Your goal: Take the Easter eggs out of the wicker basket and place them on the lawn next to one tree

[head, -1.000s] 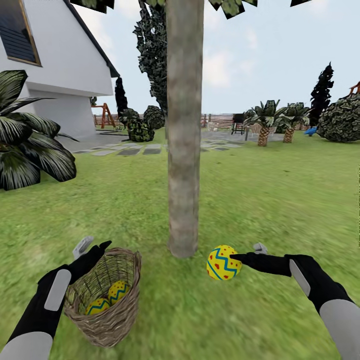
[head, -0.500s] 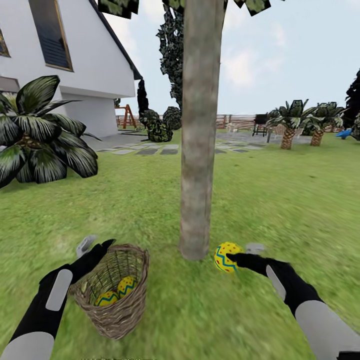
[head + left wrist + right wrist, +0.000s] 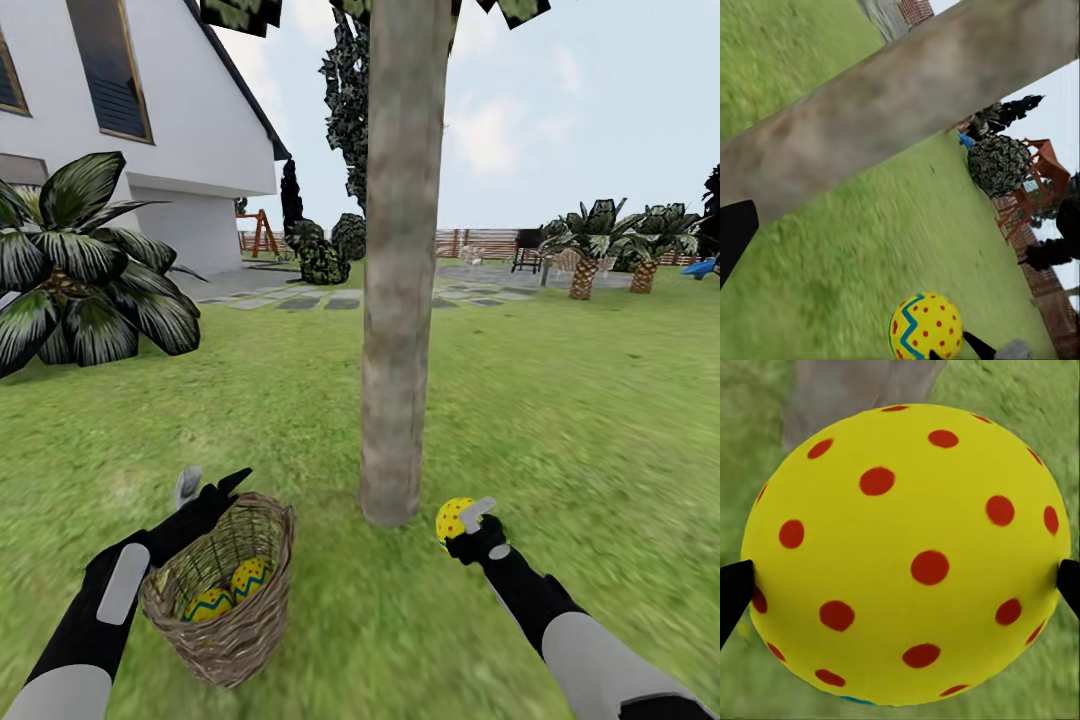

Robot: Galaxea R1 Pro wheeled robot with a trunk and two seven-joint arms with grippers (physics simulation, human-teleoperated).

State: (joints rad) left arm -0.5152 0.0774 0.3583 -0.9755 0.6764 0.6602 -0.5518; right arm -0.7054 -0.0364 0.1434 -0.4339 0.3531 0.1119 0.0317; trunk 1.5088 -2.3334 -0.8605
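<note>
The tree (image 3: 398, 300) has a thick grey-beige trunk rising from the lawn (image 3: 560, 420) straight ahead. My right gripper (image 3: 468, 524) is shut on a yellow red-dotted Easter egg (image 3: 451, 516), held low just right of the trunk's base. In the right wrist view this egg (image 3: 907, 555) sits between two black fingertips (image 3: 733, 594). The left wrist view shows the same egg (image 3: 925, 326) over grass by the trunk (image 3: 892, 105). The wicker basket (image 3: 232, 640) stands tilted, left of the tree, with two eggs (image 3: 248, 577) (image 3: 207, 605) inside. My left gripper (image 3: 211, 486) is open at its far rim.
A large spiky palm-like plant (image 3: 80, 270) grows at the left before the white house (image 3: 170, 130). A grey stepping-stone path (image 3: 300, 300) crosses behind the tree. Small palms (image 3: 585, 250), a fence (image 3: 480, 240) and a play structure (image 3: 262, 230) stand far back.
The view swung left at first. My right arm has turned and brought the egg down closer to the trunk's base. My left gripper edged slightly right along the basket's rim.
</note>
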